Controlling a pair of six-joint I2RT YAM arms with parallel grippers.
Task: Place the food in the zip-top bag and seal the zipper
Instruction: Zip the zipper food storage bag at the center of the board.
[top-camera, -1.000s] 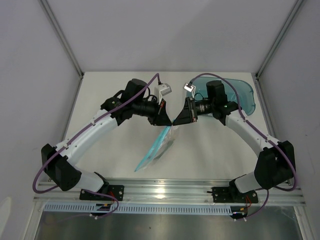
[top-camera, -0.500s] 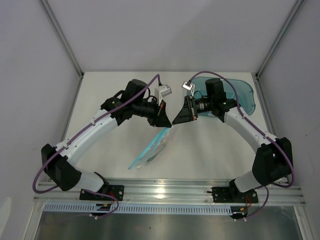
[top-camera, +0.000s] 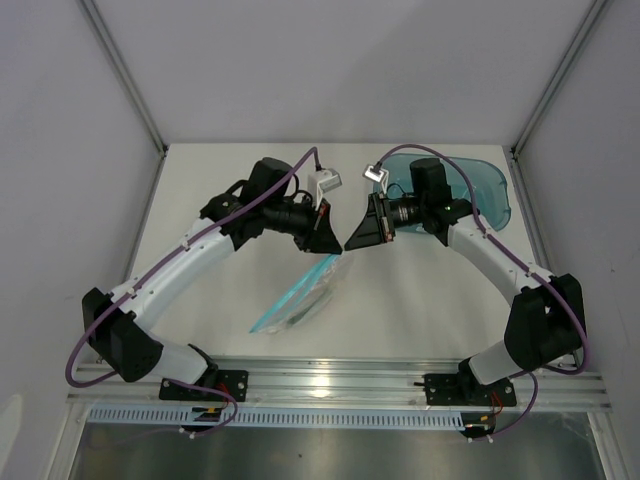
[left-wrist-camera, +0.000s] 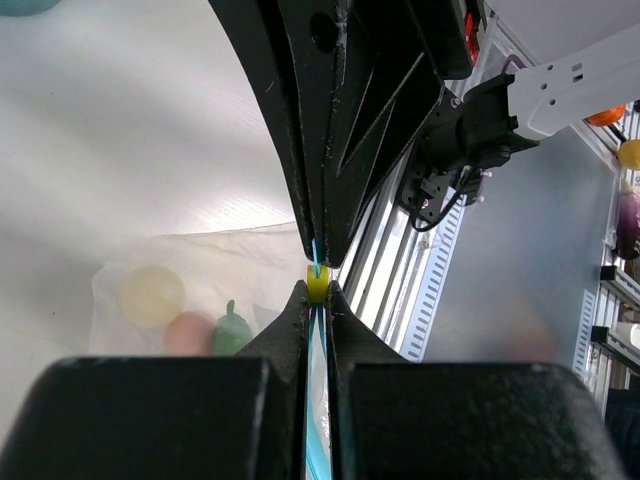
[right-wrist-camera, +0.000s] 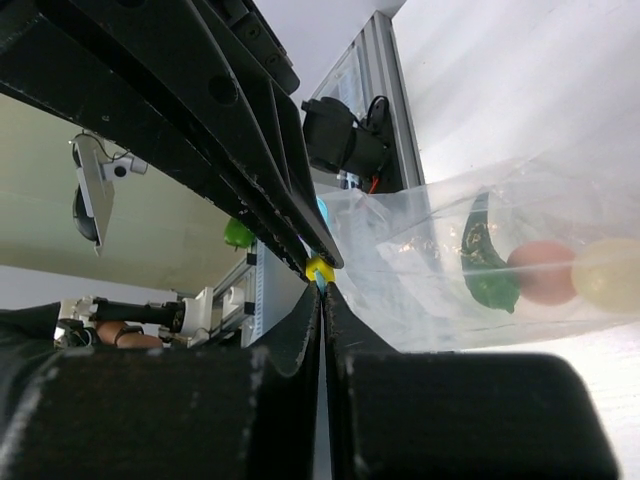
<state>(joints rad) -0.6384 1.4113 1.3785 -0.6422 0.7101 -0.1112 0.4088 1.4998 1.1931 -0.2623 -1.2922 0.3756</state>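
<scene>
Swinging leftward since a second ago, the free lower end of the zip-top bag (top-camera: 312, 300) now hangs nearer the left arm, and the right claw (right-wrist-camera: 322, 290) has clenched where it stood part open. Both claws meet tip to tip above the worktop (top-camera: 400, 310), the left claw (left-wrist-camera: 318, 296) likewise clenched, each pinching the zipper (top-camera: 295, 290) on either side of a small yellow tab (left-wrist-camera: 317, 283). Pinching at one end this way lets the bag dangle with its load settled away from the mouth, probably so the strip can be pressed shut along its length. Inside lie three pieces of food: one cream-white ball (left-wrist-camera: 152, 295), one peach-pink egg (left-wrist-camera: 190, 330) and one green piece (left-wrist-camera: 232, 330). One teal tub (top-camera: 480, 190) sits behind the right arm.
</scene>
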